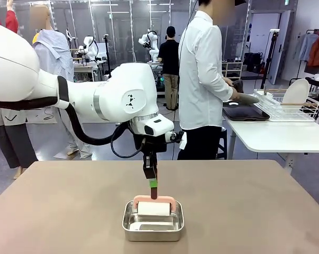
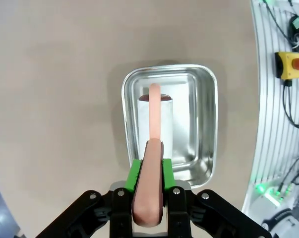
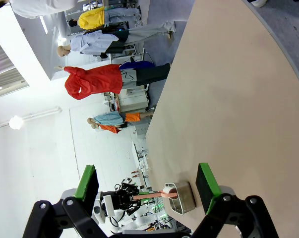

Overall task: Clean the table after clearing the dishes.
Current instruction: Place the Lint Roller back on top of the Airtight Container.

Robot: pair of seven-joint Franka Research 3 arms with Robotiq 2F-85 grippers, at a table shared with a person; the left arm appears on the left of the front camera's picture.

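Observation:
My left gripper [image 1: 153, 183] [image 2: 149, 178] is shut on the pink handle of a cleaning roller [image 1: 154, 200] [image 2: 155, 116]. It points straight down over a small steel pan [image 1: 128, 225] [image 2: 206, 129] on the brown table [image 1: 244, 196] [image 2: 55, 99]. The roller's white roll [image 1: 153, 208] [image 2: 176, 124] lies inside the pan's walls; contact with the bottom cannot be told. My right gripper [image 3: 147, 181] is open with nothing between its green pads, off to the side of the table [image 3: 228, 99]. A dark tray [image 1: 245, 111] lies on the white side table, and a white plate [image 1: 295, 92] stands in its wire rack.
A person in a white shirt [image 1: 201, 74] stands beyond the table's far edge, turned toward the white side table [image 1: 278, 135], hands at the dark tray. The right wrist view shows the pan [image 3: 183, 197] far off, near the left arm.

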